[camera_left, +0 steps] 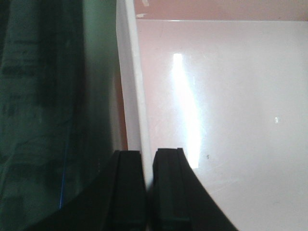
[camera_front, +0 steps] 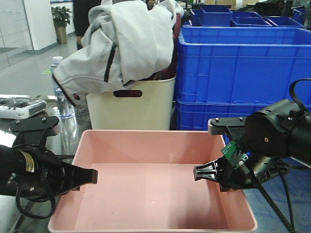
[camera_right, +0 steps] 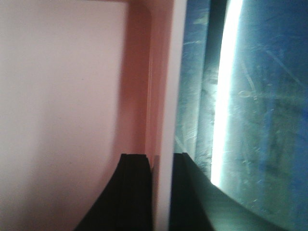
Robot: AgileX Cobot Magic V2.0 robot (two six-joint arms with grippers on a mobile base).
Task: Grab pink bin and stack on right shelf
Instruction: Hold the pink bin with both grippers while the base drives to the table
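Note:
The pink bin [camera_front: 146, 132] fills the lower middle of the front view and is empty, and both arms hold it by its side walls. My left gripper [camera_front: 85, 177] is shut on the left wall. In the left wrist view the fingers of this gripper [camera_left: 147, 159] straddle the pale rim, beside the bin's floor [camera_left: 231, 120]. My right gripper [camera_front: 209, 172] is shut on the right wall. In the right wrist view this gripper [camera_right: 161, 163] pinches the rim, with the bin's inside [camera_right: 62, 120] to the left. The right shelf is out of view.
Behind the bin stands a tall cream bin [camera_front: 131, 109] draped with a grey jacket [camera_front: 121, 43]. Stacked blue crates [camera_front: 238, 73] rise at the back right. At the left, a white device [camera_front: 19, 107] lies on a shiny steel surface [camera_front: 68, 133].

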